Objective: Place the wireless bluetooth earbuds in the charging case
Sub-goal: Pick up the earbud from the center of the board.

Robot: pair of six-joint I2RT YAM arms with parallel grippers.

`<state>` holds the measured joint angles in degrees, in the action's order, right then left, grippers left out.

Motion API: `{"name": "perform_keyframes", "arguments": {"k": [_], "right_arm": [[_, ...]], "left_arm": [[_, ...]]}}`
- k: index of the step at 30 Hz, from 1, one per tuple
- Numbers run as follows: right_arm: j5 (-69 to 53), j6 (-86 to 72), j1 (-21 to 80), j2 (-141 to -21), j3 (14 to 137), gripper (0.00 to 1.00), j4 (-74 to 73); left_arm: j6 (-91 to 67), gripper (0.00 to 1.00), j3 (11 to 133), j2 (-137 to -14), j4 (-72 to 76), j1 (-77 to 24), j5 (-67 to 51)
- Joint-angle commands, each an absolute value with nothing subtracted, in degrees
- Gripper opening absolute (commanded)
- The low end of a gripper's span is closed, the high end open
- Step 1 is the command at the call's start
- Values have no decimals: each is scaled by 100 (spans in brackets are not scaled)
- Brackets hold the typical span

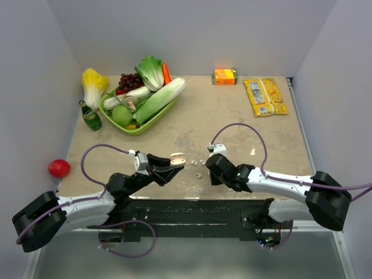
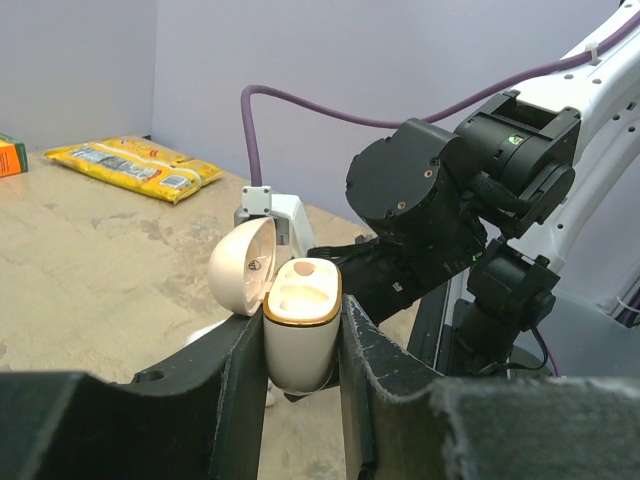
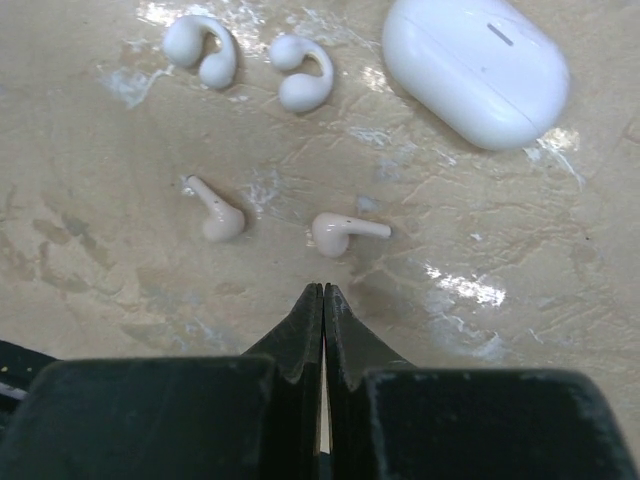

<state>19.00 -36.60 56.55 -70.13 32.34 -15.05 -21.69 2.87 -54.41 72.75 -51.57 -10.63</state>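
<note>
My left gripper (image 2: 302, 322) is shut on the cream-white charging case (image 2: 298, 345) and holds it upright above the table. Its lid (image 2: 243, 265) is swung open to the left, and the tan inside shows empty sockets. In the top view this gripper (image 1: 173, 164) hovers left of centre near the front edge. Two white stemmed earbuds (image 3: 215, 215) (image 3: 342, 232) lie on the table just beyond my right gripper (image 3: 323, 290). That gripper is shut with nothing between its fingers. It points down at the table right of the case (image 1: 178, 160).
Two white clip-shaped earbuds (image 3: 200, 55) (image 3: 300, 75) and a larger white oval case (image 3: 475, 65) lie beyond the stemmed pair. At the back stand a green tray of vegetables (image 1: 139, 125), an orange carton (image 1: 225, 76) and a yellow packet (image 1: 265, 96). A red ball (image 1: 58, 168) sits at the left edge.
</note>
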Motion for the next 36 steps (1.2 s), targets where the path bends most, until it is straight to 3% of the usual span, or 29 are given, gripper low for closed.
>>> {"name": "perform_keyframes", "arguments": {"k": [1, 36], "right_arm": [[2364, -4104, 5660, -7084, 3463, 0, -1802], [2224, -3534, 5195, -8244, 3814, 0, -932]], "left_arm": [[-2101, 0, -668, -5458, 8411, -5221, -1028], [-2083, 0, -624, -5457, 8288, -5282, -984]]}}
